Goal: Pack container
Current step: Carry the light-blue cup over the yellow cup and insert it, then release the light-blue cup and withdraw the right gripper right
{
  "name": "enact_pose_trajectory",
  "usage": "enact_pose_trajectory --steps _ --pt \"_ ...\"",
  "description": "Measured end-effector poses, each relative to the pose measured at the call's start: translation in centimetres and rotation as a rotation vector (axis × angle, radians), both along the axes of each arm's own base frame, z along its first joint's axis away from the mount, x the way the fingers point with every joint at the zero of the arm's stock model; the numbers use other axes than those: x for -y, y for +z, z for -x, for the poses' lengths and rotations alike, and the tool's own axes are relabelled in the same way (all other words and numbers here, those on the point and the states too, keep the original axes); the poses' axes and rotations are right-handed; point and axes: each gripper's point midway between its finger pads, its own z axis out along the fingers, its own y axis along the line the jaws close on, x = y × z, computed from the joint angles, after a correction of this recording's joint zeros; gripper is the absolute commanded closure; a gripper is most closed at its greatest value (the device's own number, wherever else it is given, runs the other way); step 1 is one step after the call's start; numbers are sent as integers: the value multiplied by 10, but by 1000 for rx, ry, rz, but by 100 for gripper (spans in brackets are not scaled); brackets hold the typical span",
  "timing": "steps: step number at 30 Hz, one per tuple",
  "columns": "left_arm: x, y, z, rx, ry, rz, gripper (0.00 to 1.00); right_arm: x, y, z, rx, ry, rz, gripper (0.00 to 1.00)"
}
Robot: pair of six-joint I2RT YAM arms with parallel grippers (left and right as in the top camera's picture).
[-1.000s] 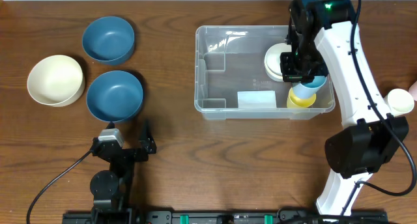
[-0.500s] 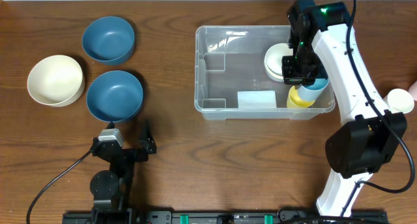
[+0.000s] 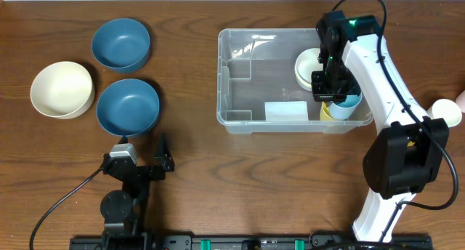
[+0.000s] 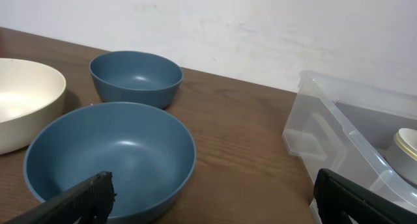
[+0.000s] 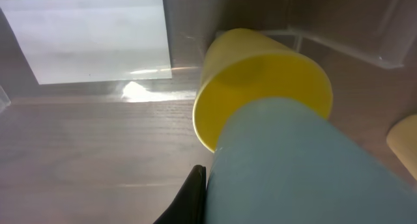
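Note:
The clear plastic container (image 3: 240,90) sits at the centre right of the table, with a whitish label (image 3: 285,110) on its base. Inside it are a cream bowl (image 3: 305,67) and a yellow cup (image 3: 330,112) at the right end. My right gripper (image 3: 330,86) is shut on a light blue cup (image 3: 350,101) and holds it inside the container, just over the yellow cup (image 5: 260,74). The blue cup (image 5: 300,165) fills the lower right of the right wrist view. My left gripper (image 4: 208,198) is open and empty near the front blue bowl (image 4: 104,152).
Two blue bowls (image 3: 120,43) (image 3: 128,106) and a cream bowl (image 3: 62,89) stand at the left. A white cup (image 3: 447,113) stands right of the container. The container's corner (image 4: 326,126) shows in the left wrist view.
My right gripper has moved a little nearer and lower with the blue cup, closer onto the yellow cup. The left arm has not moved.

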Motion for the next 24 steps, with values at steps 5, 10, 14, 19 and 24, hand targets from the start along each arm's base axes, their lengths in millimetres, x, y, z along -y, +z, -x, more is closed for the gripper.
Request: enact_pose_trajectory --steps 5,10,14,19,24 --pt "0 0 0 0 0 0 2 -1 -1 -2 9 0 -6 46" --pt "0 0 0 0 0 0 2 -2 -1 -3 11 21 -12 36" --pt "0 0 0 0 0 0 2 -2 -1 -5 17 29 -16 42" --pt "0 0 0 0 0 0 2 -3 9 -6 23 36 -23 44" --pt "0 0 0 0 0 0 2 -3 58 -28 143 22 -65 41"
